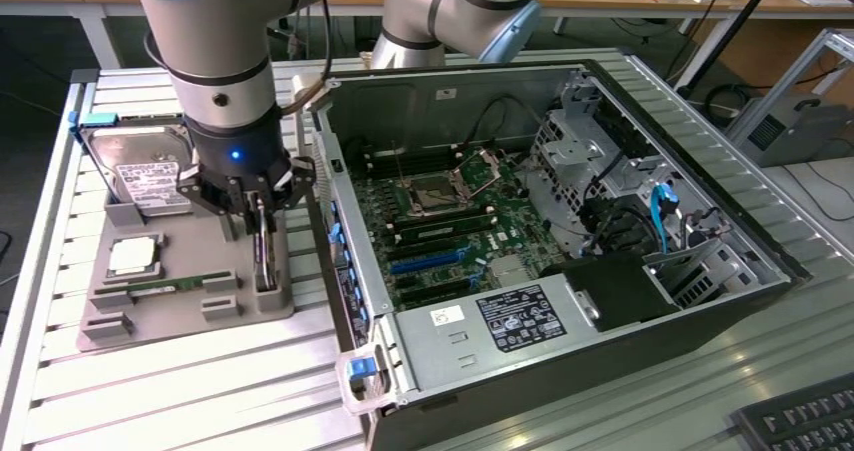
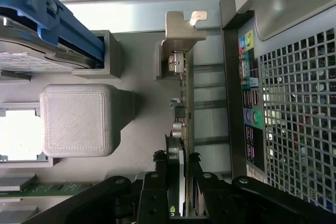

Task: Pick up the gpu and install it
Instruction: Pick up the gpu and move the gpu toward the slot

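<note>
The fingers (image 2: 159, 169) are closed on the gpu (image 2: 181, 103). One black fingertip sits against each face of the thin card, and the card's upper edge runs up between them. The gripper (image 2: 177, 157) grips the card near one end. Its silvery end bracket (image 2: 185, 30) is at the far end, well away from the fingertips.

In the exterior view the gripper (image 1: 260, 221) points straight down. The gpu (image 1: 267, 261) stands on edge below the fingers, seated in a slot of the grey parts tray (image 1: 230, 251). The card has not been lifted clear of the slot.

On one side of the fingers, just beyond the card, is a raised grey block (image 2: 79, 119) of the tray (image 2: 142, 77). Past it are the processor (image 1: 134, 256), flat in its recess, and the green memory stick (image 1: 160, 288), on edge in its holders. Further along on that side, the hard drive (image 1: 147, 171) leans in its holder with a blue carrier (image 2: 52, 19) on its end.

On the other side of the fingers, just beside the tray, is the open computer case (image 1: 747, 241). Its perforated rear panel (image 2: 299, 103) and its row of ports are close to the card. Inside the case, the motherboard (image 1: 427, 221) lies exposed, well apart from the fingers. Tray and case both rest on a slatted metal table (image 1: 200, 391).
</note>
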Motion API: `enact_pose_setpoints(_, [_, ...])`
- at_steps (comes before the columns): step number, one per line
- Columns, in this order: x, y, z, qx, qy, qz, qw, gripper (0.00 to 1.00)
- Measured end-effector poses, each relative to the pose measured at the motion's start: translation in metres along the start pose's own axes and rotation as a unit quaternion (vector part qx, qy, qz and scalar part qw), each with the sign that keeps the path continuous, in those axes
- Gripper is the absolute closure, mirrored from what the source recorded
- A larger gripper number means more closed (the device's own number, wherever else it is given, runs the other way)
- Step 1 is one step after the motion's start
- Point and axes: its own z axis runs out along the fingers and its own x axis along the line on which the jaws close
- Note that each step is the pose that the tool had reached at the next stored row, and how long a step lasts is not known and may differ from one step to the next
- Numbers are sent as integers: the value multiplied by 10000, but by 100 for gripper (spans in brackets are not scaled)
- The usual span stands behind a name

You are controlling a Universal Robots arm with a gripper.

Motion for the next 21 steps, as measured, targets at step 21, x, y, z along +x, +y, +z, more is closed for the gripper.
enact_pose_setpoints(21, [-5, -3, -166, 0, 1, 0, 10000, 73])
